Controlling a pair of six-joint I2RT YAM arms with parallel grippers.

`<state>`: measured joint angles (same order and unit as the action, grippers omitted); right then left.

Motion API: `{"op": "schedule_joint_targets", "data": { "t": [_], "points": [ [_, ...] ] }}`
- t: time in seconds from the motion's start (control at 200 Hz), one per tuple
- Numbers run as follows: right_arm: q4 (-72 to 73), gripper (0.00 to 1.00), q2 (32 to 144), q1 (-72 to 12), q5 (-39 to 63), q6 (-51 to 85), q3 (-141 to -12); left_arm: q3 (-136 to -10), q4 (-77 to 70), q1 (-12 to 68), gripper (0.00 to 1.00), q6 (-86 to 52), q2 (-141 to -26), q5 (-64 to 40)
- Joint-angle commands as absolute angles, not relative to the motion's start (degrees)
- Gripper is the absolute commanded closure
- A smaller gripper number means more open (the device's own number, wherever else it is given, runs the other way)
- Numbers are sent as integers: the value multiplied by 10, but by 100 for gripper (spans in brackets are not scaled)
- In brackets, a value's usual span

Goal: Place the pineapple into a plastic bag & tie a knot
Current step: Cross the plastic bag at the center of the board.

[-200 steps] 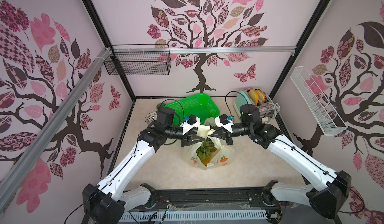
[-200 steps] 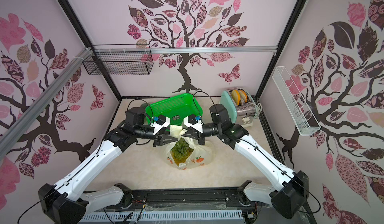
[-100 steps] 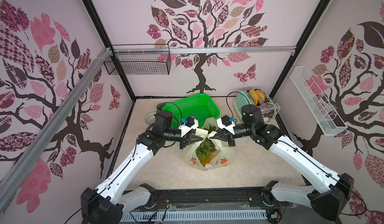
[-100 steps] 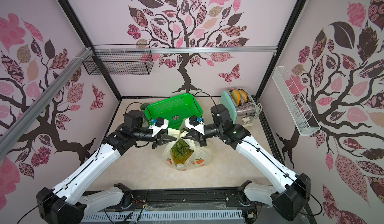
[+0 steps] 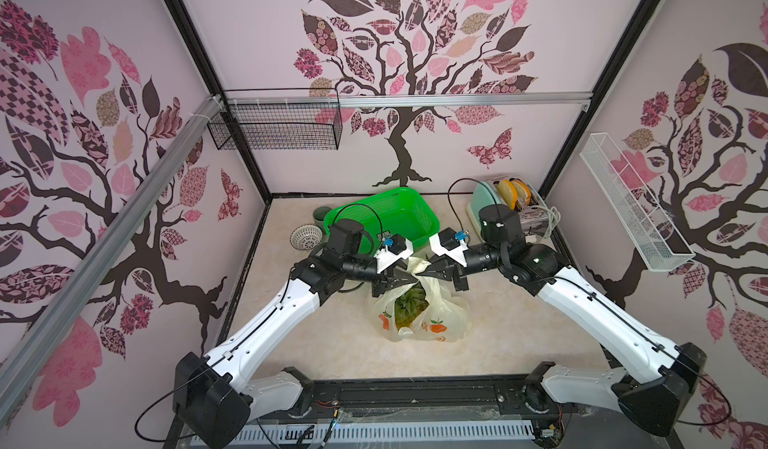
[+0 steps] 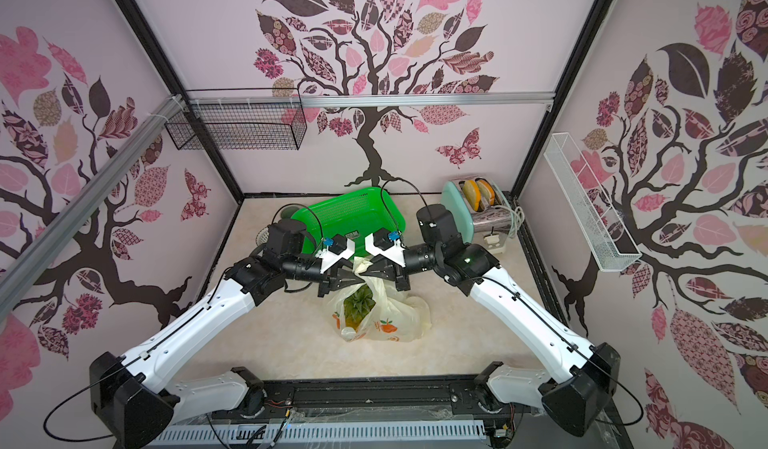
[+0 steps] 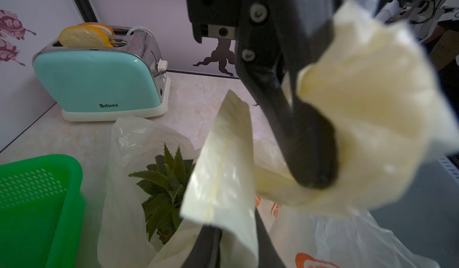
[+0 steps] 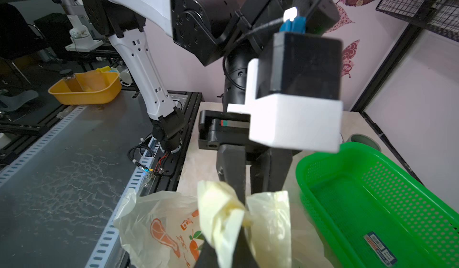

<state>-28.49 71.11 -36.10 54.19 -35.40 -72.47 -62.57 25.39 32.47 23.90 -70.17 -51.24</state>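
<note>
The plastic bag point(image 5: 440, 322) point(image 6: 395, 322) stands on the table, pale yellow with orange fruit prints. The pineapple point(image 5: 409, 303) point(image 6: 358, 303) sits inside it, its green crown point(image 7: 166, 180) showing through the open mouth. My left gripper point(image 5: 409, 278) point(image 7: 232, 247) is partly closed around one handle strip point(image 7: 223, 167). My right gripper point(image 5: 422, 274) point(image 8: 223, 253) is shut on the other handle point(image 8: 221, 214), which is bunched into a wad point(image 7: 367, 130). The two sets of fingertips almost meet just above the bag's mouth, and the handles stick up between them.
A green perforated basket point(image 5: 395, 214) point(image 8: 372, 204) lies right behind the grippers. A mint toaster point(image 5: 498, 201) point(image 7: 99, 80) with bread slices stands at the back right. A small white strainer point(image 5: 306, 237) and a green cup point(image 5: 324, 216) sit at the back left.
Both grippers have stayed with their tips nearly touching over the bag. The left jaws have narrowed onto a handle strip. The right gripper has stayed shut on its handle.
</note>
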Motion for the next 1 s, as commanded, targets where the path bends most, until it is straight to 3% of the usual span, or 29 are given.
{"op": "schedule_joint_targets", "data": {
  "t": [0.0, 0.235, 0.62, 0.865, 0.995],
  "points": [
    [-304, 100, 718, -365, 509, -388, -757, -644, 303, 326, 76, 275, -694, -517],
    [-307, 100, 740, -366, 510, -398, -764, -645, 292, 327, 71, 264, -695, -543],
    [-329, 100, 760, -376, 512, -401, -771, -634, 209, 326, 70, 197, -697, -568],
    [-314, 100, 761, -380, 506, -382, -774, -632, 226, 326, 83, 209, -702, -576],
    [-312, 98, 753, -380, 495, -380, -770, -630, 238, 327, 81, 220, -700, -579]
  ]
}}
